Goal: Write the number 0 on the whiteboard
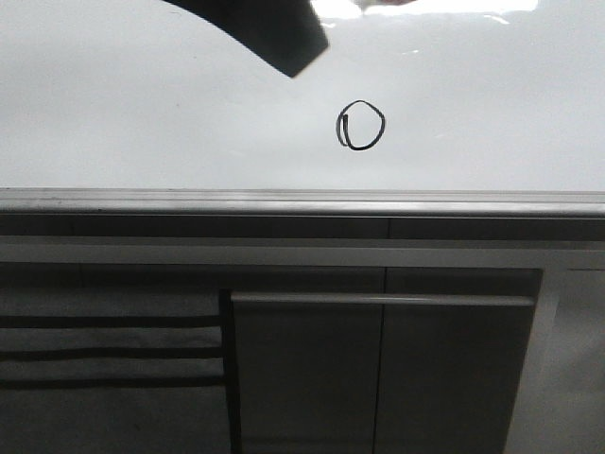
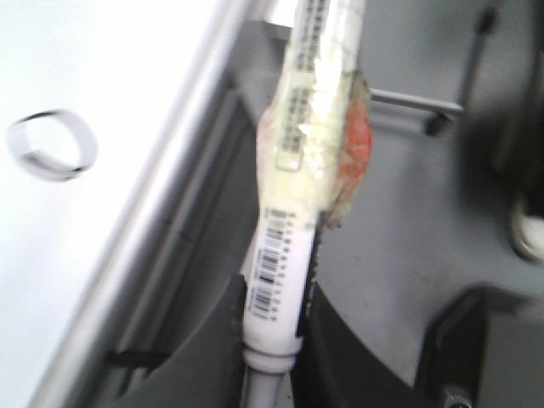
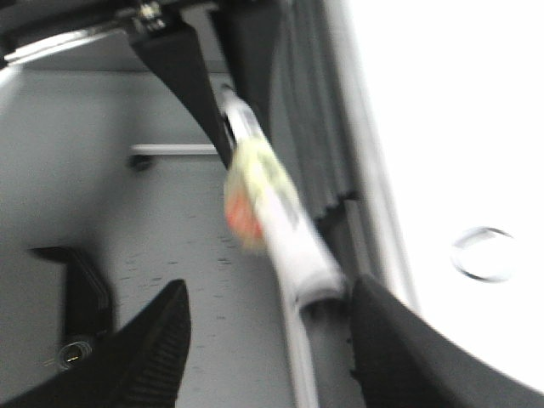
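Finishing the stroke: the number 0 (image 1: 361,126) already stands as a closed black loop on the whiteboard (image 1: 142,113), so the writing step looks done and what remains is to pull clear.

In its own wrist view the left pincer (image 2: 274,327) is clamped narrow on a white marker (image 2: 293,212), tape-wrapped with a red patch, which juts forward past the board's grey frame (image 2: 161,212), with the loop well off to the side on the board beyond that frame. The right pincer (image 3: 268,327) stands wide, gripping nothing; the marker's end lies close by one finger, contact unclear through blur. Next, by judgement, the left arm needs a clean retreat without dragging the tip across the loop.
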### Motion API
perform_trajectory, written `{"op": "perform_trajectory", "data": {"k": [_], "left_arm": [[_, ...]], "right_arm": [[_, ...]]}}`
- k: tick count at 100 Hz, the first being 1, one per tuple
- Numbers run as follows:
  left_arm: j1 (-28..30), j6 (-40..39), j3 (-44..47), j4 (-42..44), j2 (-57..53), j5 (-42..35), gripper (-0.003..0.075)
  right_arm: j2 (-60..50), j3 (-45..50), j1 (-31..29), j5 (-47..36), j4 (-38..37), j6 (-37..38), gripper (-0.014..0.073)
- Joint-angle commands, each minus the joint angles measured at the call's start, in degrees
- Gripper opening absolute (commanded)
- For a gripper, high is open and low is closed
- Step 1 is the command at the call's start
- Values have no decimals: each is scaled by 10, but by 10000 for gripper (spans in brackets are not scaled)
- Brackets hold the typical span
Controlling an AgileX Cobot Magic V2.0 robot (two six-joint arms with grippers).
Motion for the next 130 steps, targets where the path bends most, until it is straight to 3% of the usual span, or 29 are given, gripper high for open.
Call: {"op": "perform_trajectory", "data": {"k": [1,13,33,60,130], "left_arm": [[59,-48,-4,-3,-14,-84,-20],[150,-108,44,-11,-14,-205,-20],[241,-111,112,-67,14,-368,-20],[272,-111,91,-95,75,-391,-20],[274,-111,65,-94,120,-336,-20]], "right_arm": [[-25,-27,-43,-33,15,17,384],[-34,-27,-74,-33,19,21,384],[-32,-26,-74,-32,22,34,384],[-32,-26,-74,-29,22,40,384],[-32,-26,-74,-12,22,40,384]]}}
